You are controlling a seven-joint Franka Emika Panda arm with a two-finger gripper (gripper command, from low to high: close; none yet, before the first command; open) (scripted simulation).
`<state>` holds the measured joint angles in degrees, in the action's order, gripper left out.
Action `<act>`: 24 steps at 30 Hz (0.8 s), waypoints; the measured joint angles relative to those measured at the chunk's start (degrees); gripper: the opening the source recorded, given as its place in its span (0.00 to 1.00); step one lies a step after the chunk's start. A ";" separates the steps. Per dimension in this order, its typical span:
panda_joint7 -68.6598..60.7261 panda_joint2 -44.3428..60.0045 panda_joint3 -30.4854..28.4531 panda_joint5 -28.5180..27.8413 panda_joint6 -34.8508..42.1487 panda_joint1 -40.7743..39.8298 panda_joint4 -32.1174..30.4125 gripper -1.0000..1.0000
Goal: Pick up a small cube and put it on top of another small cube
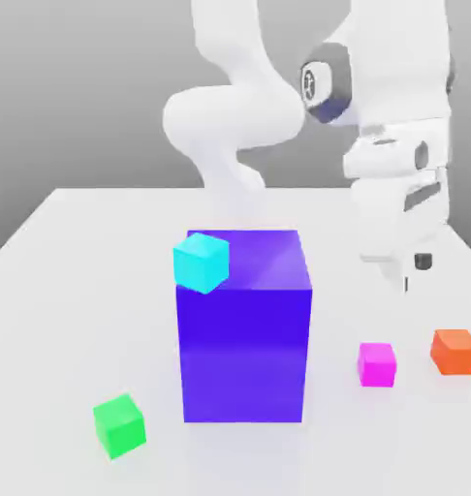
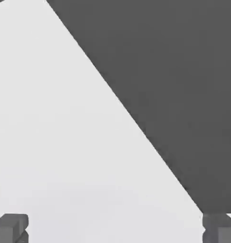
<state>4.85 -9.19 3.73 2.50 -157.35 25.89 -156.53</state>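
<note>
While open, tool (image 2: pixel 115 228) above tbl (image 1: pixel 75 291).

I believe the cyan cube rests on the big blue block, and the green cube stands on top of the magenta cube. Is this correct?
Not quite: the green cube stands on the table, apart from the magenta cube, as the exterior view shows. The rest holds.

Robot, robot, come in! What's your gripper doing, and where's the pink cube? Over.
Gripper open, nothing held. Pink cube on the table, orange cube close by. Might need care around that one. Over.
</note>
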 joint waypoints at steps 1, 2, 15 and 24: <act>-2.12 2.12 0.62 -0.20 -1.48 1.05 -1.42 0.50; -4.10 4.23 1.36 -0.56 -2.95 1.95 -2.84 0.50; -5.15 24.78 -2.35 -7.95 -18.88 8.69 -4.15 0.00; -7.38 16.19 -0.35 -5.02 -11.88 7.42 -5.80 0.00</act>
<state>-2.53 6.99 3.39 -2.52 -169.23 33.31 -162.33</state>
